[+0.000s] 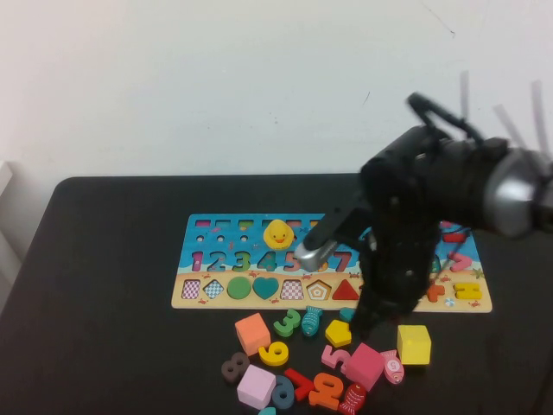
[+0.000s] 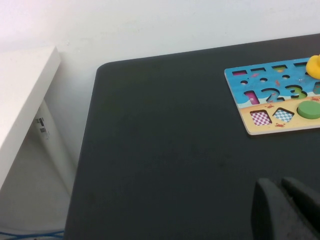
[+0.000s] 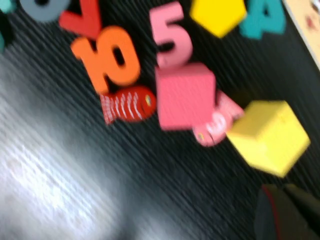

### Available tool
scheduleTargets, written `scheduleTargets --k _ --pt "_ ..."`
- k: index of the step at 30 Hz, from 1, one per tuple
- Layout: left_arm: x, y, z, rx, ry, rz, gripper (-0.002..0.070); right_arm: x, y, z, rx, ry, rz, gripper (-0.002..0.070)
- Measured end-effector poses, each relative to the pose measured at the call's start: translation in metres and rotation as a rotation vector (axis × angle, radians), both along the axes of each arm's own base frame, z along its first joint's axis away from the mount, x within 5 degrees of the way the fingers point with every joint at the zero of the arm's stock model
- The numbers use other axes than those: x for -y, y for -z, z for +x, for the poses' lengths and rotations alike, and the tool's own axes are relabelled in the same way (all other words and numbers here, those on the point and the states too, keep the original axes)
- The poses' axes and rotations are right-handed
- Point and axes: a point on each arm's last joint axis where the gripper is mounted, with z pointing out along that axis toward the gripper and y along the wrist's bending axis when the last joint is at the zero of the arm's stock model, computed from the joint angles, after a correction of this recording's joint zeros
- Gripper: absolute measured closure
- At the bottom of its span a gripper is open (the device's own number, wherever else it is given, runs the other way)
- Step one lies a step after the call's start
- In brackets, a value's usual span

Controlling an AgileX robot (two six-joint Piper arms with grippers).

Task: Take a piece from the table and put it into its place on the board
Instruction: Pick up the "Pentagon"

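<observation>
The number-and-shape board (image 1: 216, 298) lies flat on the black table; its near end also shows in the left wrist view (image 2: 260, 131). Loose pieces lie in front of it: a yellow cube (image 1: 414, 344) (image 3: 270, 137), a pink cube (image 1: 365, 365) (image 3: 186, 96), a pink 5 (image 1: 335, 355) (image 3: 171, 35), an orange 10 (image 1: 325, 391) (image 3: 107, 57) and a yellow pentagon (image 1: 338, 333) (image 3: 218, 15). My right gripper (image 1: 365, 324) (image 3: 282, 192) hangs shut and empty above the table, beside the yellow cube. My left gripper (image 2: 278, 184) is shut and empty out of the high view.
A yellow duck (image 1: 277, 233) sits on the board. More pieces lie at front left: an orange cube (image 1: 252, 333), a lilac cube (image 1: 256, 386), a yellow 6 (image 1: 275, 353), a brown 8 (image 1: 233, 367). A red fish (image 3: 129, 105) lies by the pink cube. A white shelf (image 2: 25, 95) stands beyond the table's left edge.
</observation>
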Motion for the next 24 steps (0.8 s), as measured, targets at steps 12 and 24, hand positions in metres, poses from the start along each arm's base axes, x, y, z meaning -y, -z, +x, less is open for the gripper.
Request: scheduleTargets --k 12,24 --pt "0.000 0.000 0.000 0.000 0.000 -0.005 0.0676 -0.038 0.043 0.027 -0.071 0.044 0.031 0.0435" --pt "0.000 0.000 0.000 0.000 0.000 -0.005 0.0676 -0.052 0.082 0.044 -0.126 0.204 0.004 0.0329"
